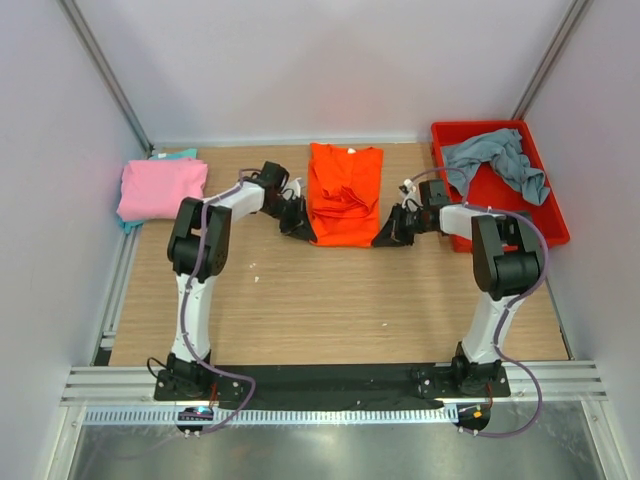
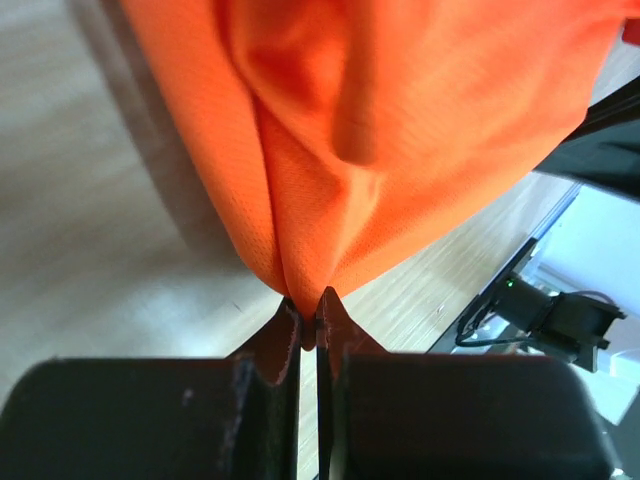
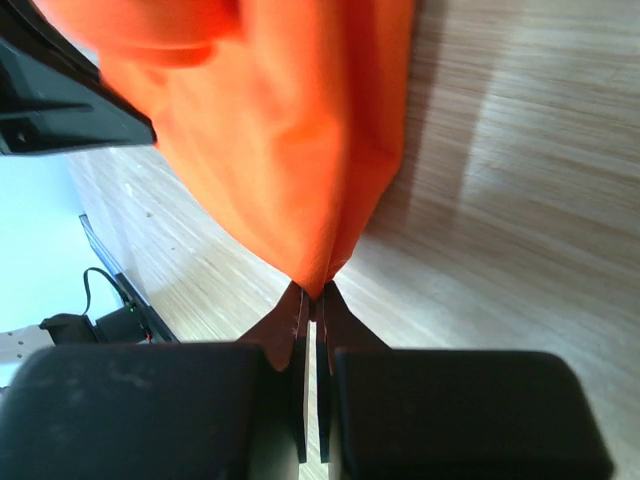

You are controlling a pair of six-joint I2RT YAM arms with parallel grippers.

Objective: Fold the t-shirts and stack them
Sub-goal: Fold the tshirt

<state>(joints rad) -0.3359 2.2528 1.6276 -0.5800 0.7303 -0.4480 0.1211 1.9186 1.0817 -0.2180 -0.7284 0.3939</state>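
The left gripper (image 2: 308,305) has its two jaws pressed together with almost no gap, and between the tips it pinches a small fold of the orange t-shirt (image 2: 400,150); from the tips the cloth spreads away in a wide fan with a deep crease in its middle, and it throws a soft shadow on the wooden table (image 2: 90,200) to the gripper's left side. The right gripper (image 3: 312,295) stands in the same way, jaws closed tight on a point of the same shirt, and the cloth goes up and away from its tips while bare wood lies on its right side. In the top view the two grippers face each other across the near end of the shirt, one at each near corner, and the shirt lies between them and runs away from them toward the back wall, rumpled in its middle part. Farther out from the left gripper, at the far left corner of the table, the pink t-shirt (image 1: 160,188) lies folded on the teal t-shirt (image 1: 183,154), of which only an edge shows. Farther out from the right gripper, at the far right, the grey-blue t-shirt (image 1: 495,160) lies crumpled inside the red bin (image 1: 545,225)
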